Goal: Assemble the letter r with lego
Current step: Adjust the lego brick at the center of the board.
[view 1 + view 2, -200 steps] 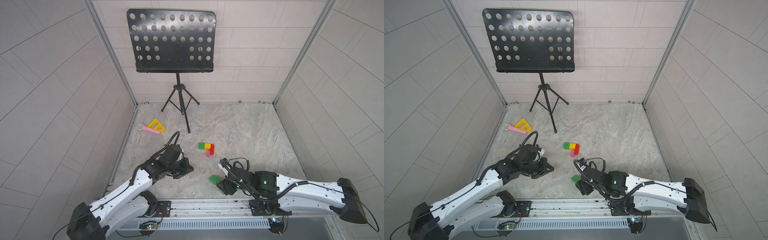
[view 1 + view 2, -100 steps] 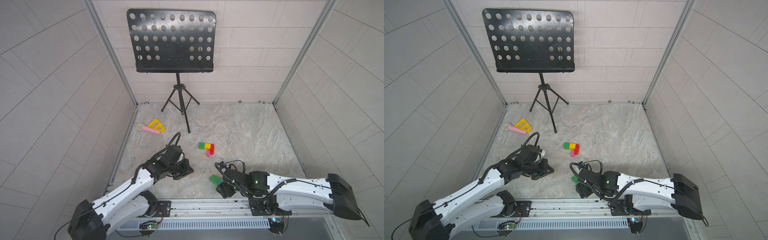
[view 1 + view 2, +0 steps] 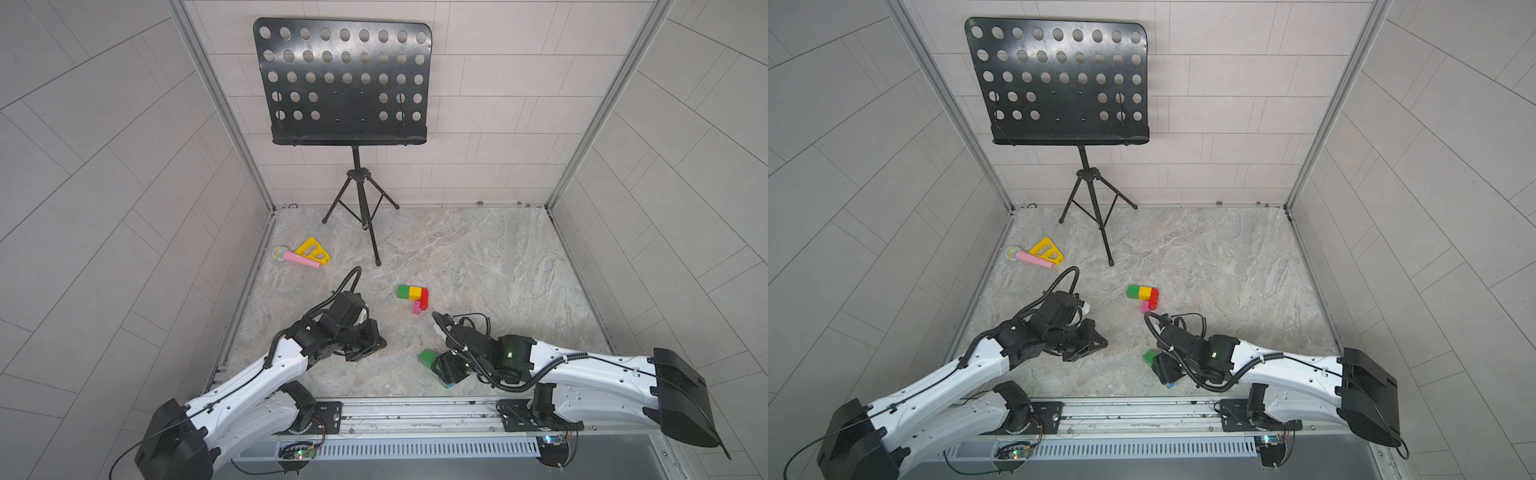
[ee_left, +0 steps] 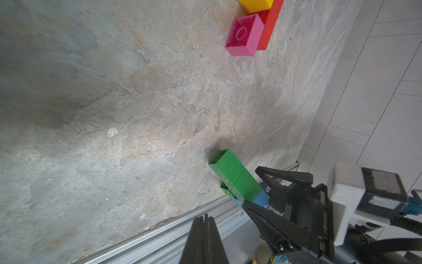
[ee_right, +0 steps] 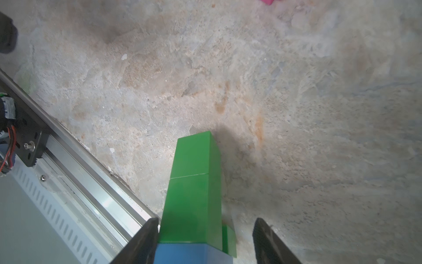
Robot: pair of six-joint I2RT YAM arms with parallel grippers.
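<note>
My left claw sits clenched and empty, well apart from the bricks, with no part in this step. Mid-way across the bench lies the partial build: green, yellow, red and pink bricks touching. Near the front rail lies the green stack, a blue brick on its end. My right claw straddles it, released: 1 finger touches, the other stands apart. I judge this a pickup: centre first, close squarely on the flat sides, lift straight
</note>
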